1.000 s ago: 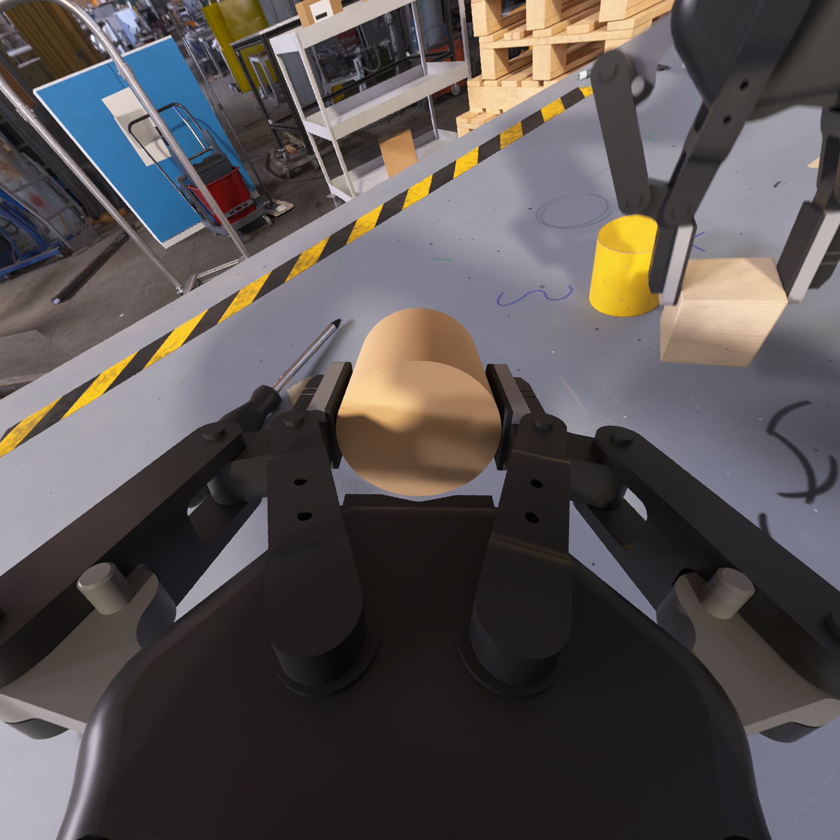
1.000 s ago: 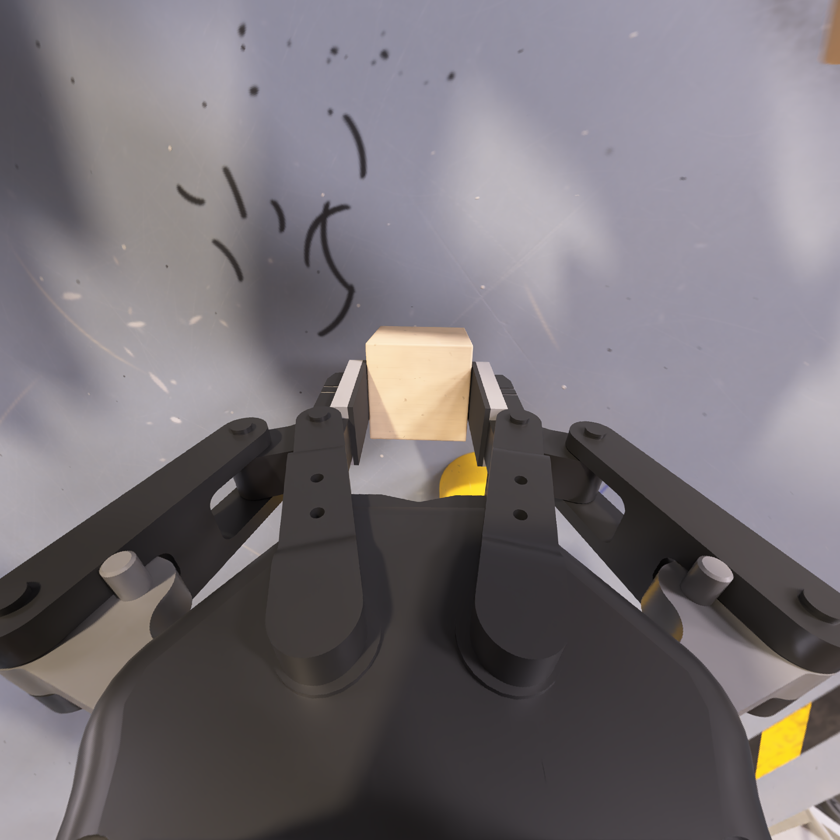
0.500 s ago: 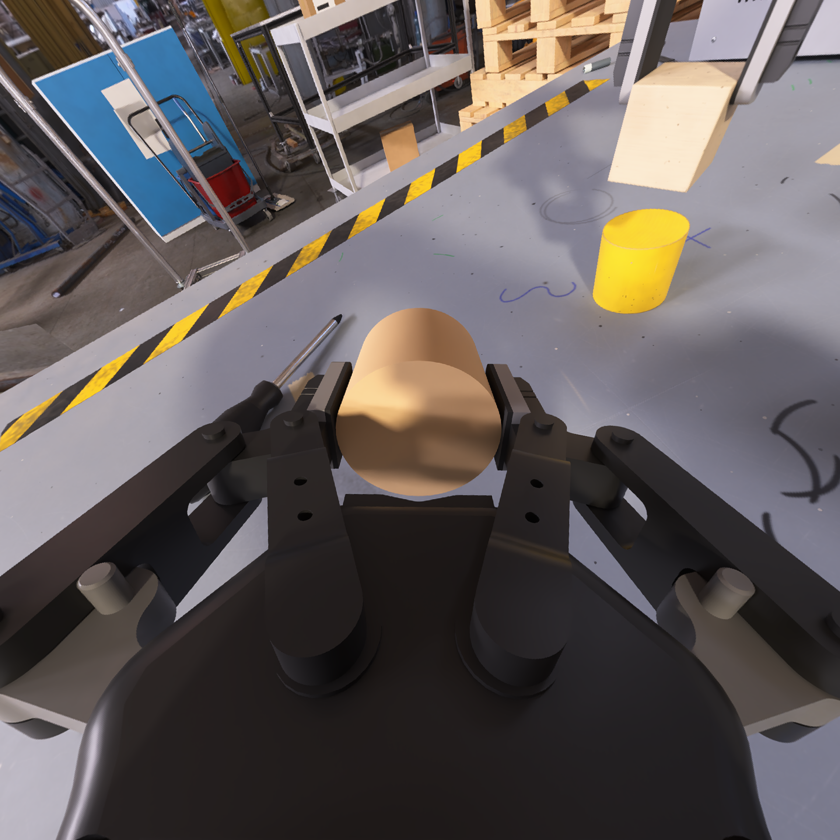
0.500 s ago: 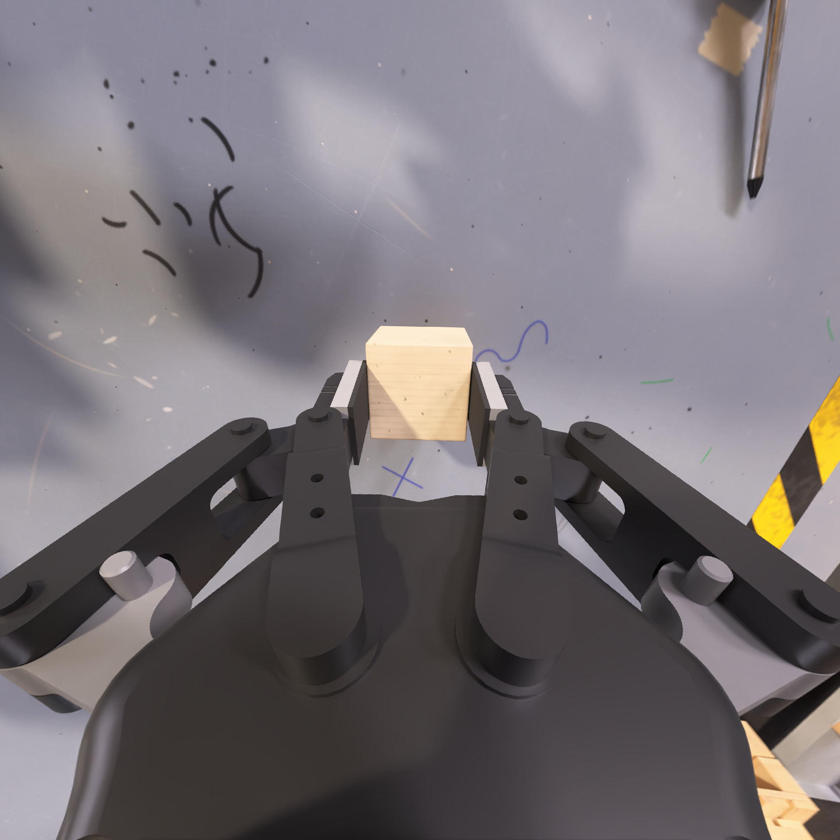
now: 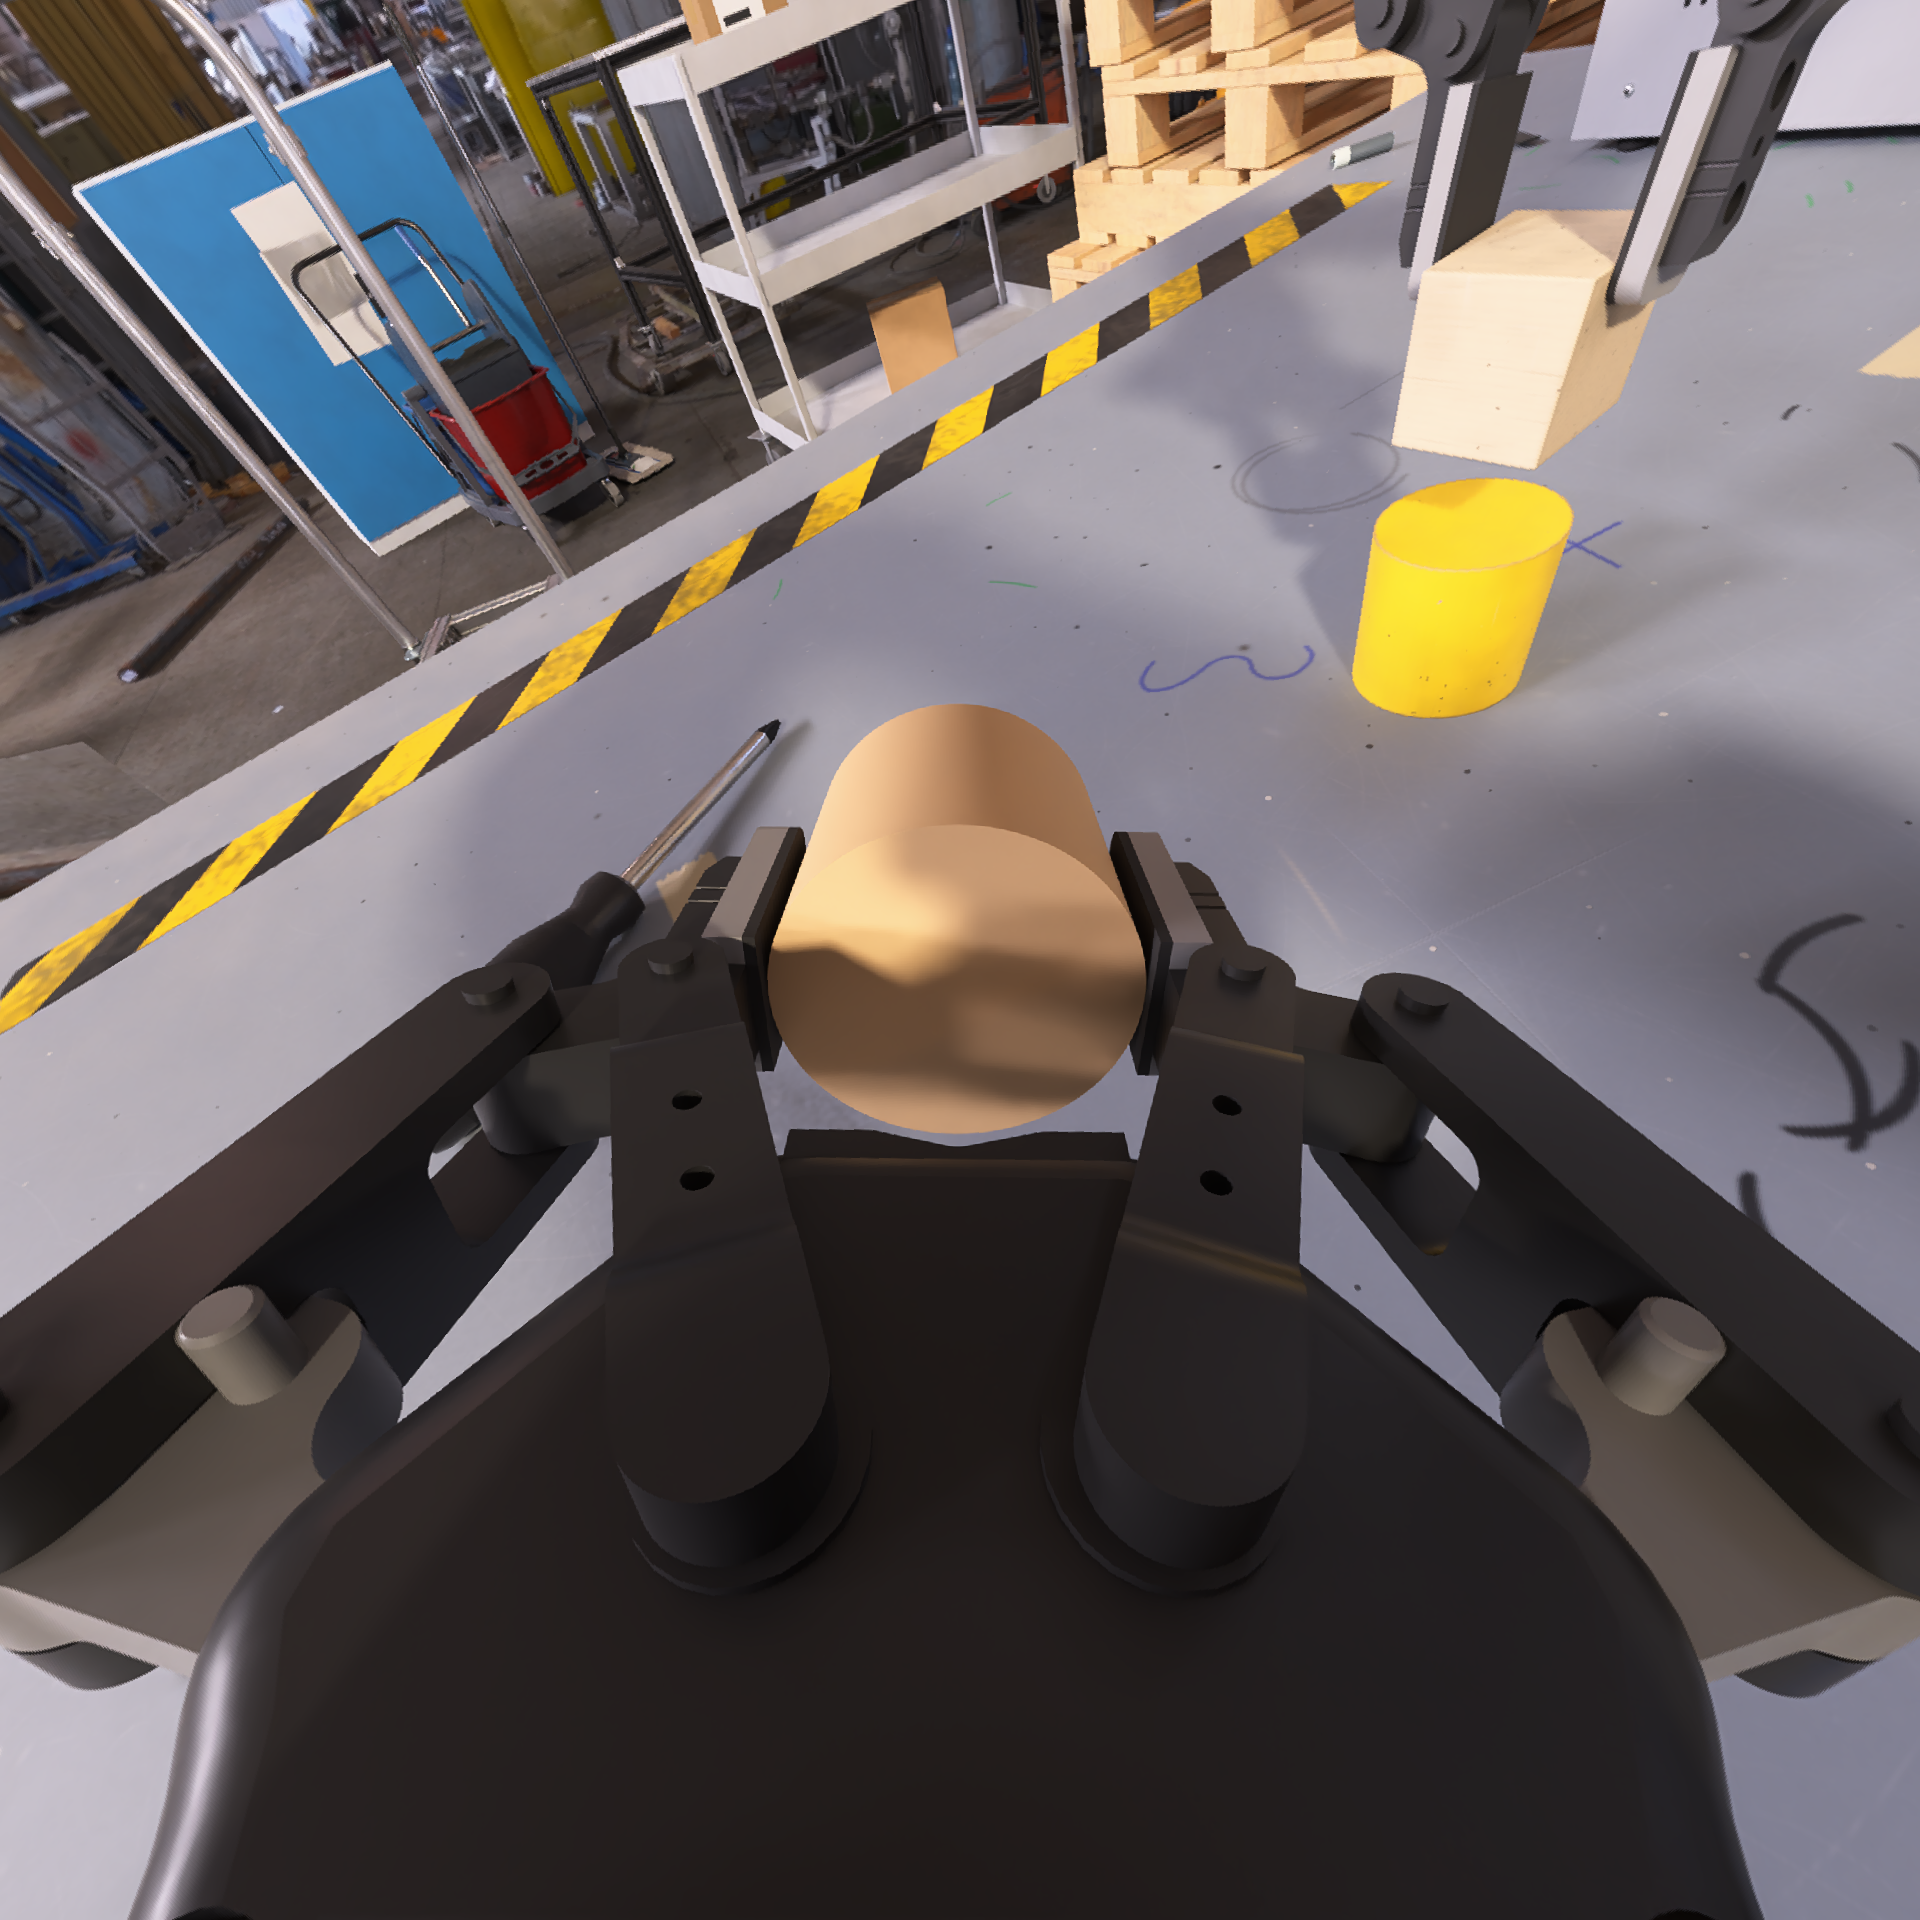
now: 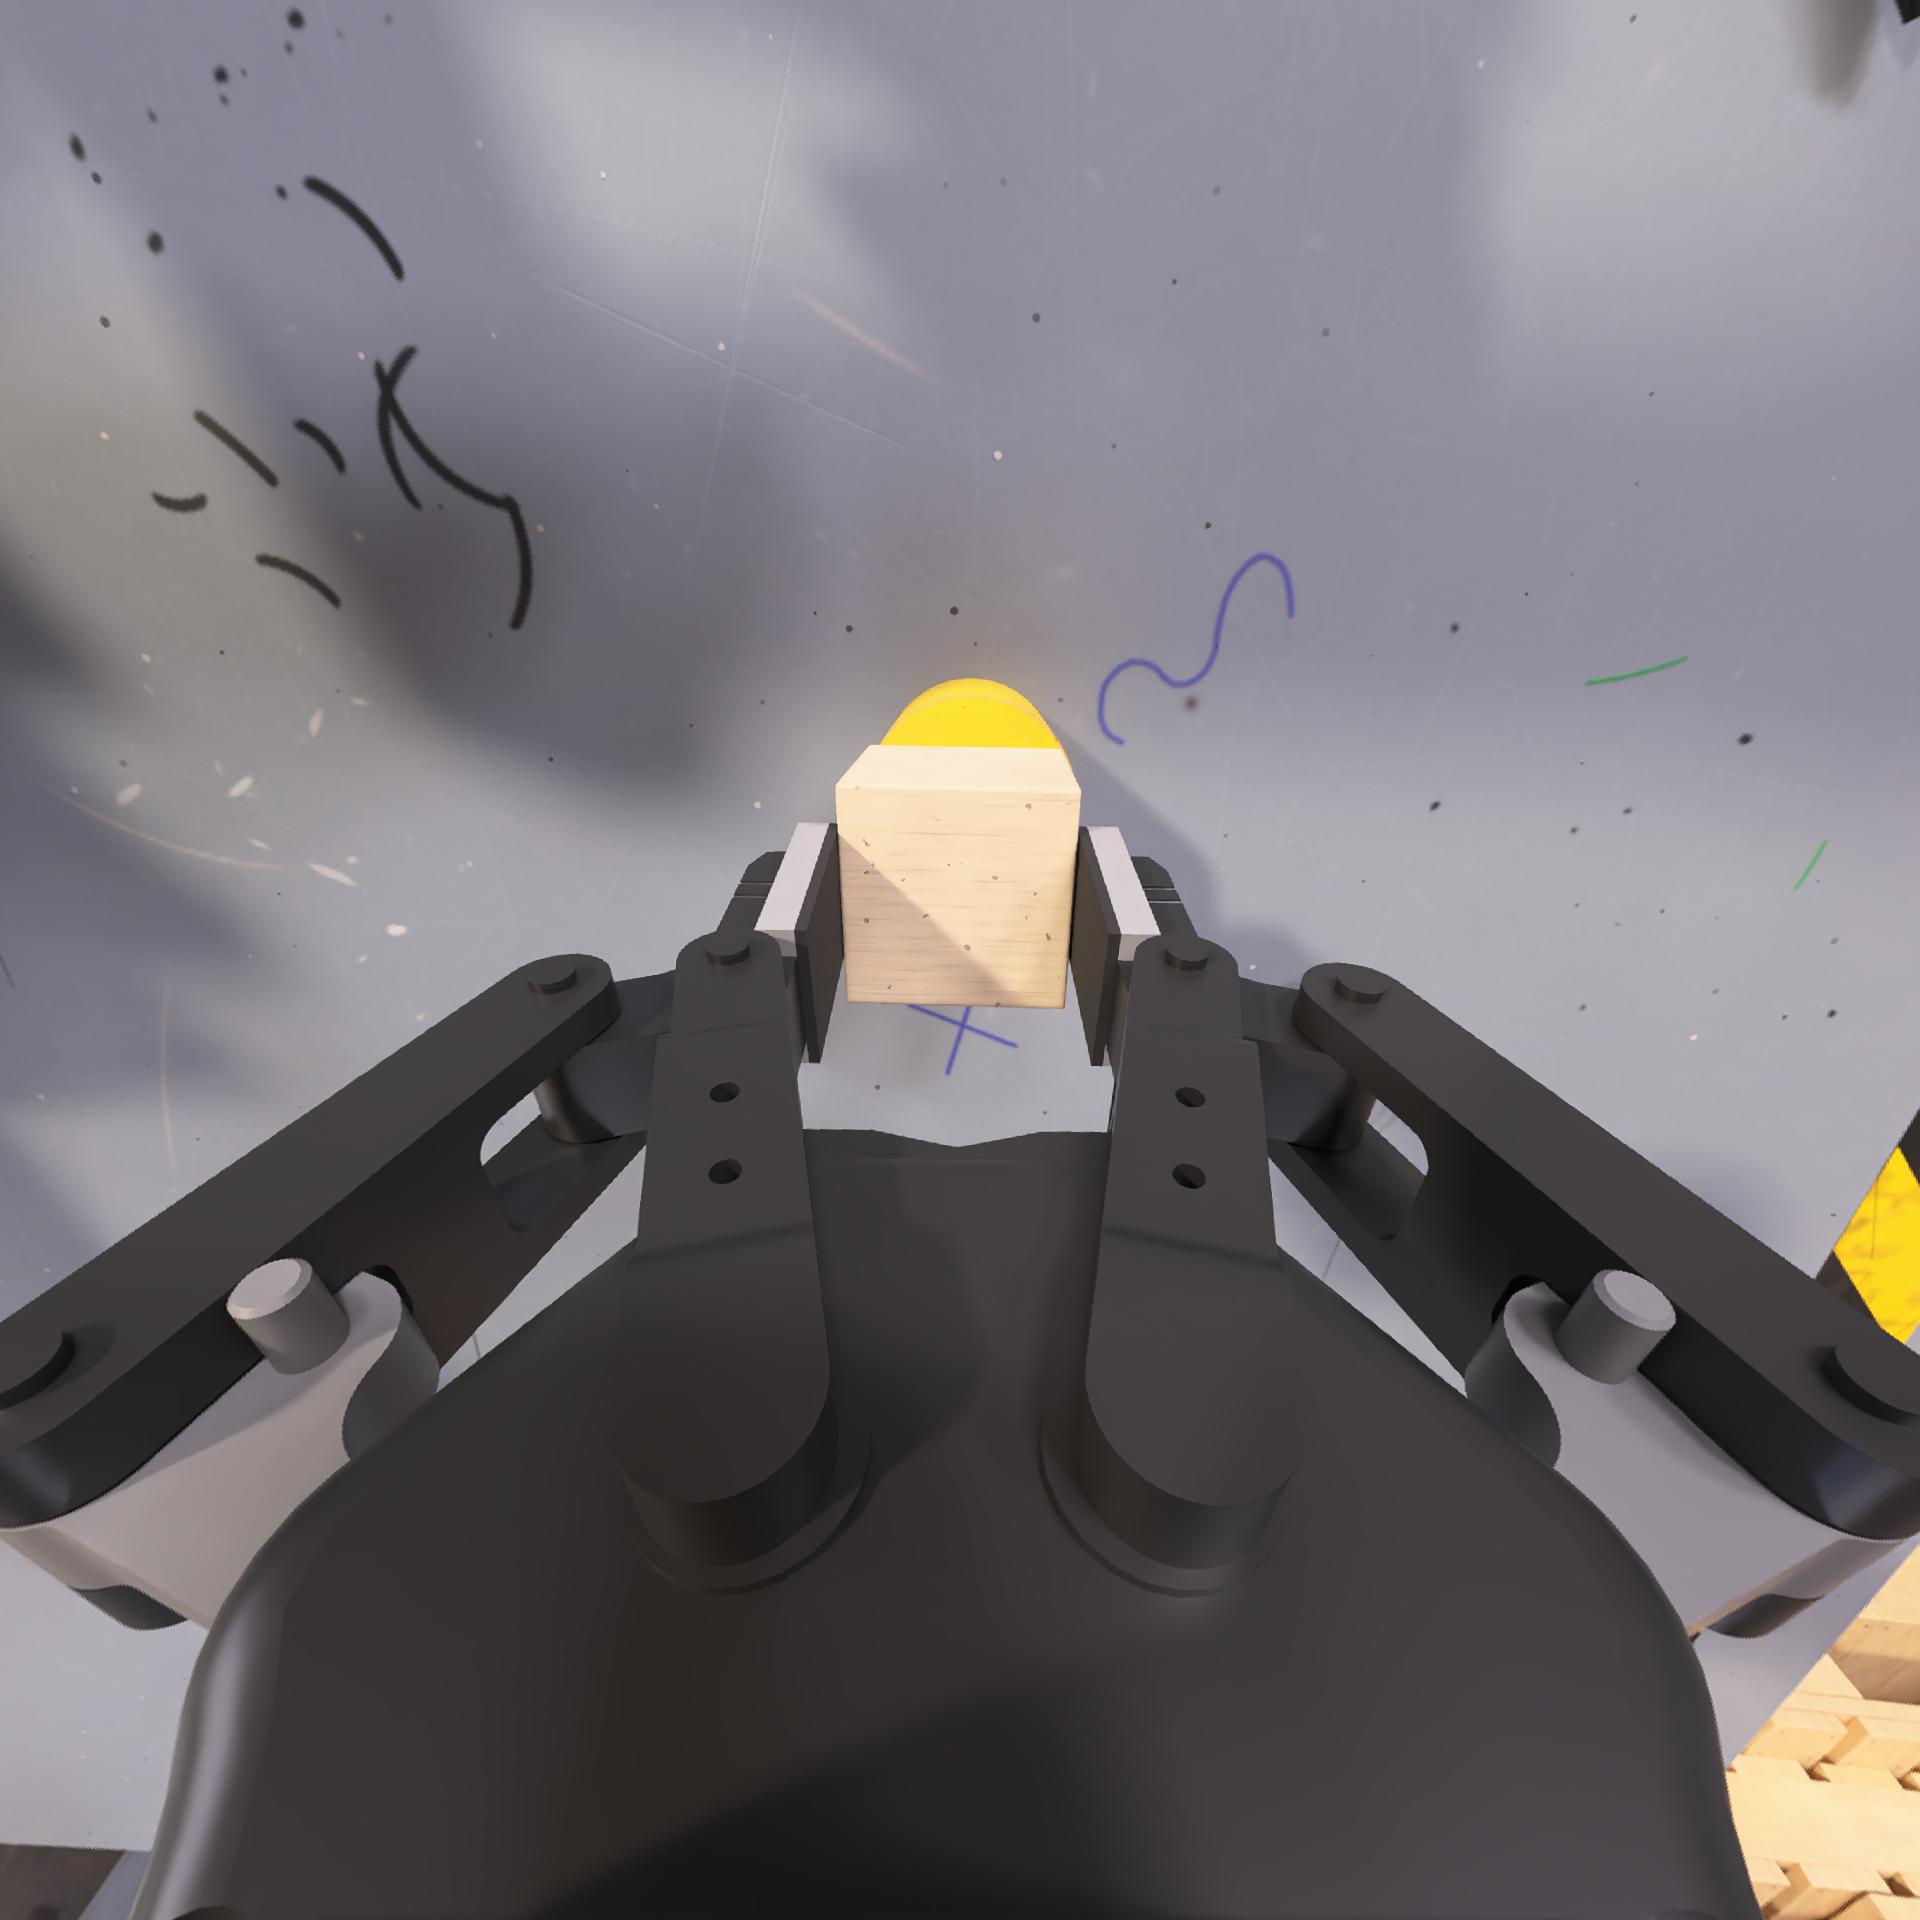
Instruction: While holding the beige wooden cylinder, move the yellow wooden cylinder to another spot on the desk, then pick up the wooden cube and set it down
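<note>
My left gripper is shut on the beige wooden cylinder, which lies on its side between the pads just above the grey desk. The yellow wooden cylinder stands upright on the desk ahead to the right. My right gripper is shut on the pale wooden cube. In the left wrist view the right gripper holds the cube just above the yellow cylinder; I cannot tell whether it touches. The yellow cylinder peeks out past the cube.
A screwdriver lies on the desk left of my left fingers, next to a small wooden chip. The desk's yellow-and-black striped edge runs along the left. Beyond it stand shelving and wooden pallets.
The right gripper lifted the cube from beside the yellow cylinder, carried it over the cylinder and has come down lower. The left gripper and beige cylinder have not moved.
</note>
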Motion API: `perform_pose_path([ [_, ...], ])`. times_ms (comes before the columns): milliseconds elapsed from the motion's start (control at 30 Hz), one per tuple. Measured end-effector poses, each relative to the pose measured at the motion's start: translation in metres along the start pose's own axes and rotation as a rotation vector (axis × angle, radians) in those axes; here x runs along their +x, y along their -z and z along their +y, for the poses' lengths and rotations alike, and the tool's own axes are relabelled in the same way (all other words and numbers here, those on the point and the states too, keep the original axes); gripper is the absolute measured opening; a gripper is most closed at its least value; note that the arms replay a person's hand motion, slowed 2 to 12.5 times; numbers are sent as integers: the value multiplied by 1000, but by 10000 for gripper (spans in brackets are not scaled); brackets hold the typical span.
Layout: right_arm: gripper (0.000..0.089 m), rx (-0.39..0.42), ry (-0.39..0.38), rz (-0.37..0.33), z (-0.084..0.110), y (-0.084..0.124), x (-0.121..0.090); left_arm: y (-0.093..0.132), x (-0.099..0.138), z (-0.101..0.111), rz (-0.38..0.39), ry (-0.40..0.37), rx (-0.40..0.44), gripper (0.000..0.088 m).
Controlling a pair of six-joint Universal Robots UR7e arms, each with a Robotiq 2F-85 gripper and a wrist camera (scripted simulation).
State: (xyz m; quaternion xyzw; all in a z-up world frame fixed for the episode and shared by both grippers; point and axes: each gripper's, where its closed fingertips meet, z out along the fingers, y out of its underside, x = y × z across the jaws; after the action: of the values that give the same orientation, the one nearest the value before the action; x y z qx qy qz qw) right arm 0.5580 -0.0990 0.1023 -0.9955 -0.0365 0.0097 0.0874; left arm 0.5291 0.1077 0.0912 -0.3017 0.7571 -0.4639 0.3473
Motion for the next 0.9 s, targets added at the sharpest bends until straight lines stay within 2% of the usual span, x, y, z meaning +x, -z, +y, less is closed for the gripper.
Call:
perform_pose_path([
  [567, 385, -57, 5, -3, 0, -15, 2, -1, 1, 2, 2, -8, -9, 509],
  [900, 385, -60, 6, -19, 0, -20, 1, -1, 1, 1, 4, -8, -7, 509],
])
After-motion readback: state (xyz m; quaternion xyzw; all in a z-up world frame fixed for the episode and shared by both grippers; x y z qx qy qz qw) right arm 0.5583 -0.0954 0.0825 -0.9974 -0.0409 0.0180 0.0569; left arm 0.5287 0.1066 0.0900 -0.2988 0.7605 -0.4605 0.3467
